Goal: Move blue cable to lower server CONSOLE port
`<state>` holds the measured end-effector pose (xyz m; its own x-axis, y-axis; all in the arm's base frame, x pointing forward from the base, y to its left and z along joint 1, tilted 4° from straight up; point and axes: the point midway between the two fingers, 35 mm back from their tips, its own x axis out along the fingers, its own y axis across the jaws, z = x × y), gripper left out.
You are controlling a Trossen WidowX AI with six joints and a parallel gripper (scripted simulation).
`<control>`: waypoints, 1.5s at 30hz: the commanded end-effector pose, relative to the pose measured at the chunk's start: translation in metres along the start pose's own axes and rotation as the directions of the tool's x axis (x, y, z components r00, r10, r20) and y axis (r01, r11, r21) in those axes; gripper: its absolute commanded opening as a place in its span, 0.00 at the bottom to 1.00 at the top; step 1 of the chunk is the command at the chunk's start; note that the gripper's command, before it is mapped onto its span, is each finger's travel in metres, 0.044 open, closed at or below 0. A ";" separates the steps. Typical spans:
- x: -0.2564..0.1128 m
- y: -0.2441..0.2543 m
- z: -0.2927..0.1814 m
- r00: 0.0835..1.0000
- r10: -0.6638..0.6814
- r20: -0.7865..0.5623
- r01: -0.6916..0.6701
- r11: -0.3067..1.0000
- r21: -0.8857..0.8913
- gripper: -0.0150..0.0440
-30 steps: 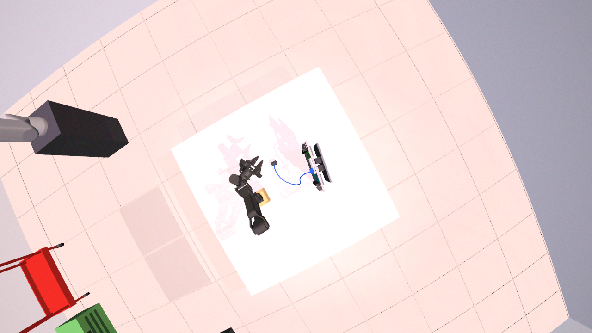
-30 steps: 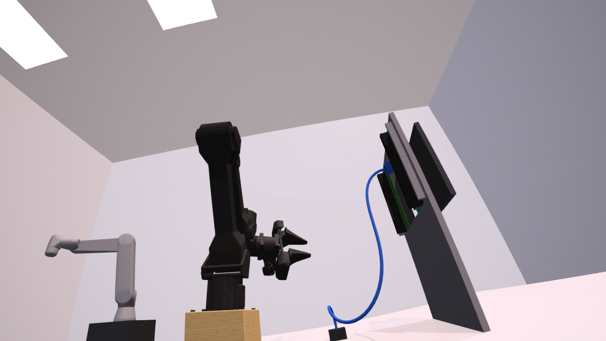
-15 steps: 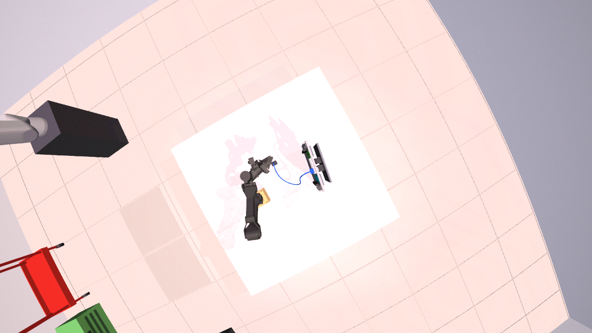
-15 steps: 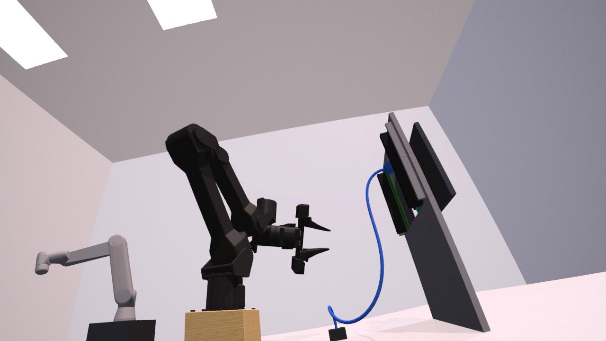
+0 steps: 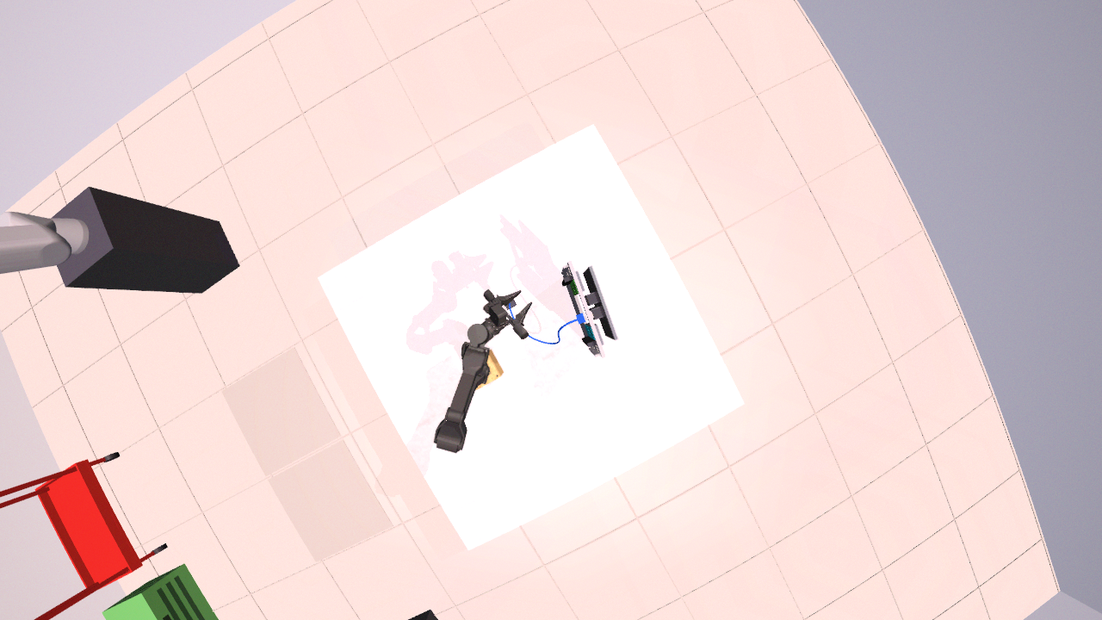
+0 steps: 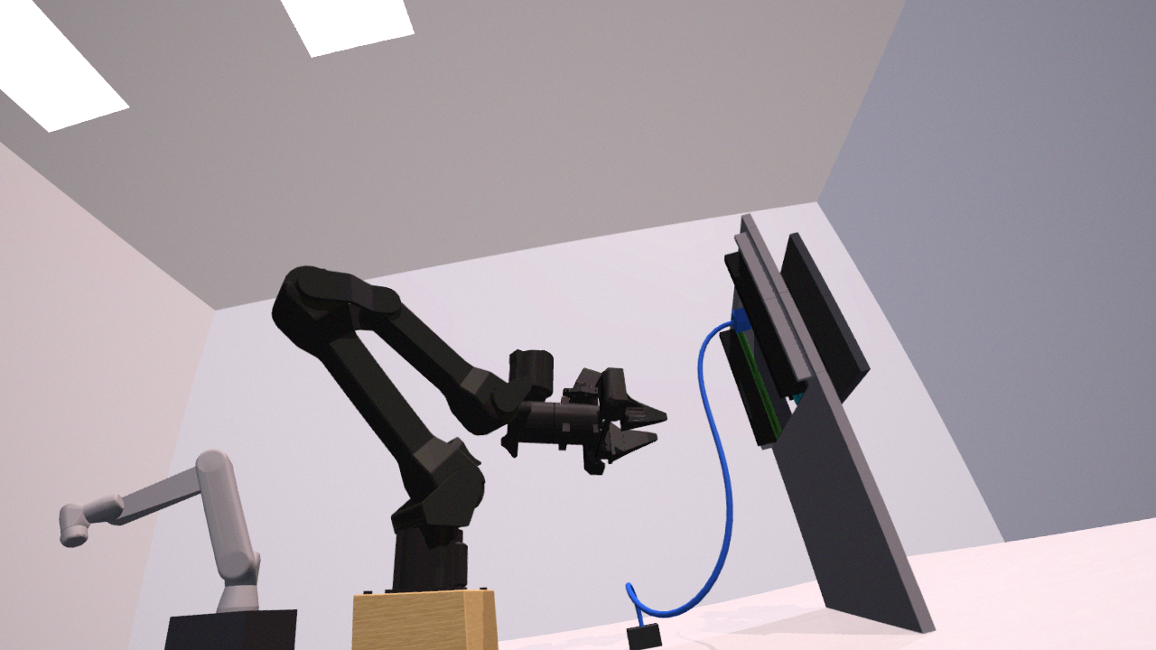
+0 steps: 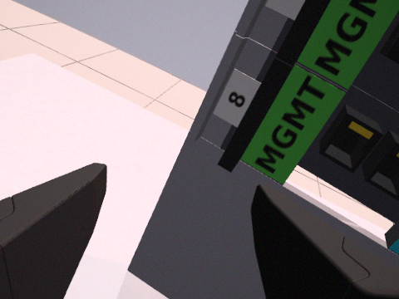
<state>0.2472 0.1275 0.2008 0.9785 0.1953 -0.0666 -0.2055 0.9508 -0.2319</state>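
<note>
Pale wall beyond, parted fingers (image 5: 525, 302) (image 6: 661, 426) apparently well apart from the blue plug (image 5: 580, 317) (image 6: 740, 320).

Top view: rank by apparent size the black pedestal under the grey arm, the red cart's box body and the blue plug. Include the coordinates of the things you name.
1. Black box pedestal (image 5: 165, 251)
2. Red box body (image 5: 90, 528)
3. Small blue plug (image 5: 580, 317)

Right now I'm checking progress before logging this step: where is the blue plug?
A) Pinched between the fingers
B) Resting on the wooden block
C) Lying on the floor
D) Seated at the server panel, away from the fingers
D: the blue plug sits at the server panel, with a gap separating it from the fingers.
</note>
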 end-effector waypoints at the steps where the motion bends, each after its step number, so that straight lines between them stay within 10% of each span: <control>1: 0.004 -0.068 0.026 0.995 -0.073 0.070 -0.003 0.669 0.744 0.66; 17: -0.018 -0.134 0.042 0.982 -0.148 0.117 -0.146 -0.209 0.967 0.66; 45: 0.036 -0.158 0.046 0.981 -0.150 0.122 -0.152 -0.215 0.965 0.66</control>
<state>0.3024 -0.0014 0.2802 0.9933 0.0776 0.0854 -0.0857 0.0007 0.9963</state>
